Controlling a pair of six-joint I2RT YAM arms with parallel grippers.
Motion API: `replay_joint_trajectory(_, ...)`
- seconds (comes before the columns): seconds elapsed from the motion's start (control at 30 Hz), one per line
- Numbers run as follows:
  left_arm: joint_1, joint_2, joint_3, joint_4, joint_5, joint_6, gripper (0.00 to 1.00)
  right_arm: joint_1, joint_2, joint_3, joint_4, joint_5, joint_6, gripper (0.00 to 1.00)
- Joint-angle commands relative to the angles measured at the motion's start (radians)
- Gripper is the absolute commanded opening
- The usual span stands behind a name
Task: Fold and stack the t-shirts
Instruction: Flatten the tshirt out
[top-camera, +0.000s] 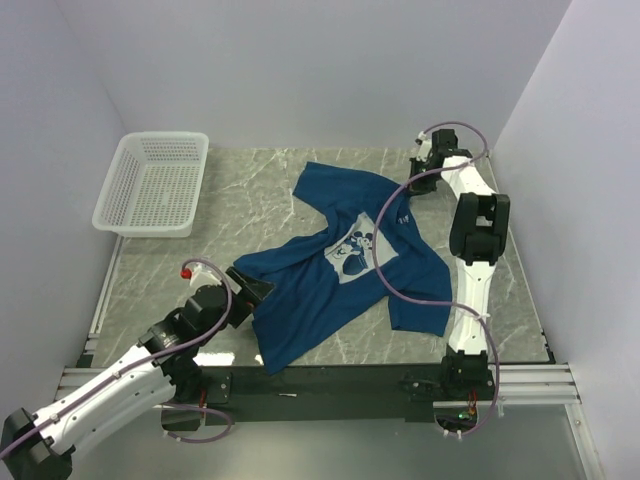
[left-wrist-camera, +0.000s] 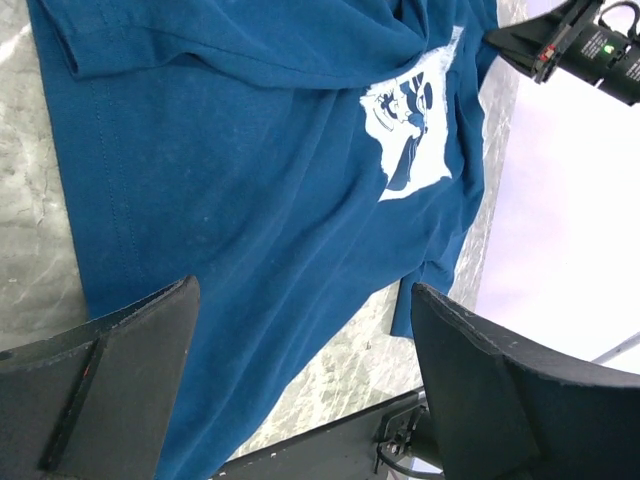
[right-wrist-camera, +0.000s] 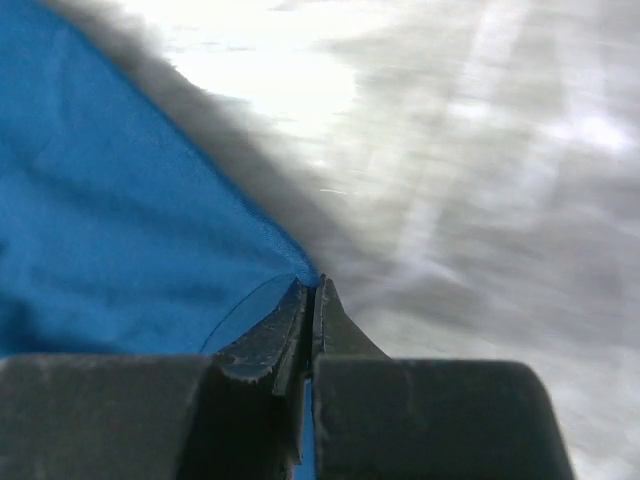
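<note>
Setting: robotics lab, enclosed test cell. Evidence:
- Plain pale wall panels close off three sides of a marble-patterned table.
- Bare aluminium extrusion rails run along the near edge, where the left arm and right arm are mounted.
- Exposed cable loops trail along the arms.
- Props on the top: a white plastic mesh basket and one dark blue t-shirt, spread out.

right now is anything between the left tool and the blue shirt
Nothing visible stands between them. The left tool hangs open right over the t-shirt, and blue cloth, its white print and some of the table show below it. The right tool is shut on an edge of the same t-shirt.
</note>
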Motion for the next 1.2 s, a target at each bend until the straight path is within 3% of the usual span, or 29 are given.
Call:
replay_joint_trajectory(0.0,0.008,0.018,0.005,0.071,0.017,-0.001,0.92,-0.093,-0.109,-0.009,0.065,0.149,0.015,0.0)
replay_joint_trajectory(0.2,0.073,0.08,0.025,0.109,0.068,0.073,0.92,-0.185,-0.096,0.04,0.022,0.148,-0.014,0.0)
replay_joint_trajectory(0.37,0.231,0.235,0.09,0.173,0.218,0.209,0.92,-0.222,-0.15,-0.036,0.051,0.172,-0.055,0.23)
replay_joint_trajectory(0.43,0.324,0.344,0.118,0.204,0.327,0.258,0.9,-0.233,-0.2,-0.065,0.055,0.169,-0.089,0.41)
replay_joint_trajectory(0.53,0.392,0.536,0.222,0.221,0.433,0.378,0.85,-0.253,-0.315,-0.185,0.076,0.102,-0.182,0.56)
replay_joint_trajectory(0.6,0.401,0.636,0.336,0.194,0.463,0.475,0.8,-0.253,-0.433,-0.317,0.093,0.062,-0.277,0.6)
replay_joint_trajectory(0.73,0.401,0.915,0.534,0.12,0.497,0.617,0.64,-0.253,-0.659,-0.623,0.151,-0.041,-0.366,0.6)
replay_joint_trajectory(0.9,0.401,1.069,0.686,0.079,0.522,0.645,0.47,-0.231,-0.935,-0.877,0.116,-0.246,-0.406,0.63)
replay_joint_trajectory(1.17,0.389,1.106,0.657,0.088,0.439,0.538,0.47,-0.19,-1.244,-1.107,0.026,-0.466,-0.388,0.63)
